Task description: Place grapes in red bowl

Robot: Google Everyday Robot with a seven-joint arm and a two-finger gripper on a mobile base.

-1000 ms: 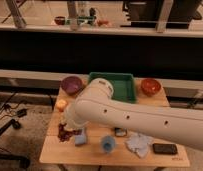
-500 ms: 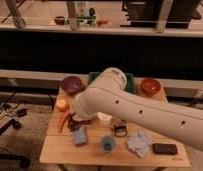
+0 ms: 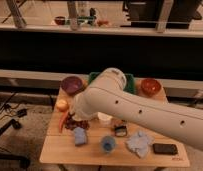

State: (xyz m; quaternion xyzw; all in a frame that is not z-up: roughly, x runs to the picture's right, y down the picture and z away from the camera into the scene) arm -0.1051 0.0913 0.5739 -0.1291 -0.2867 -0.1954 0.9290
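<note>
No legible text, labels, brands or numbers, neither on the wooden table [image 3: 60,148] nor the white arm [image 3: 145,112]

I noted around me: one light wood table [image 3: 60,150] on a grey floor [image 3: 30,135]; black cables [image 3: 6,107] at left; dark wall [image 3: 95,52] behind; pale ledge [image 3: 35,76] below it; lit counter [image 3: 145,30] above, with metal posts [image 3: 17,15].

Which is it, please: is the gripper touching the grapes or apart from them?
Cannot tell: in the camera view the arm hides the gripper, down by the grapes near the carrot.
</note>
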